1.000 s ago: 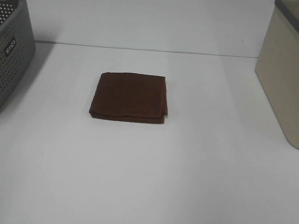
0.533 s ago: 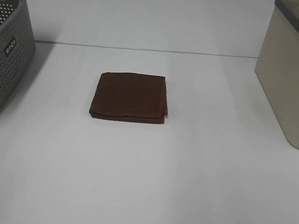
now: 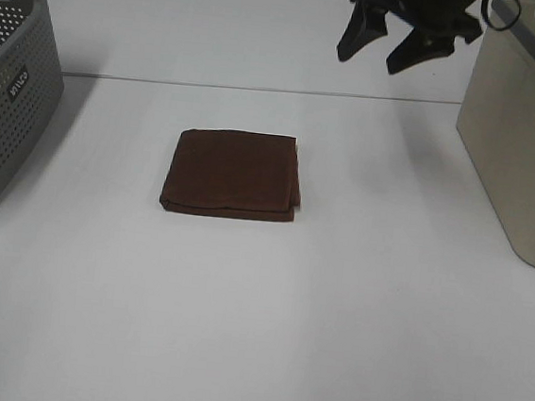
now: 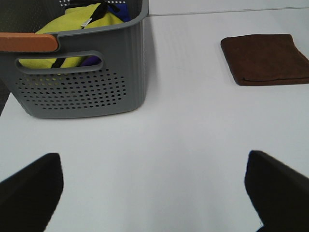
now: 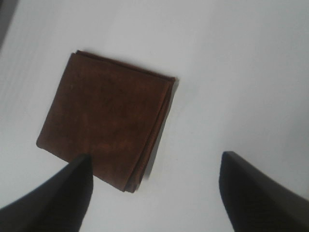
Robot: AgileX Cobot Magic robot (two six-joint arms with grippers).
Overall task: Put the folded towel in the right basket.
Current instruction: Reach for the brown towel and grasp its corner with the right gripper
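Two grippers, both empty, fingers spread wide on each. Left gripper (image 4: 154, 193) shows only in its own wrist view: the two dark fingers (image 4: 30, 189) are far apart, with bare white table (image 3: 254, 341) between them and ahead of them. Ahead of one finger, fairly close, is the grey perforated left basket (image 4: 82, 82), with an orange-brown strip (image 4: 28, 42) on its rim and a yellow cloth (image 4: 72, 29) plus something dark and blue inside. Ahead of the other finger and further out is the folded towel (image 3: 233, 174): dark brown, roughly square, flat on the table about mid-field, well apart from both baskets, nothing touching it. In the high view its stacked folded edges show along the side facing the right basket (image 3: 524, 140). That basket is beige with a grey rim, standing at the table's right edge with no towel visible in it. Right gripper (image 3: 394, 44) is furthest out, up in the air past the towel, just beside the right basket's rim corner. Its fingertips (image 3: 352, 46) are apart and point down toward the table. Right wrist view agrees: towel lies below and ahead of the fingers, offset toward one of them. That fingertip overlaps the towel's near corner in the picture, but the high view shows it well clear of the cloth
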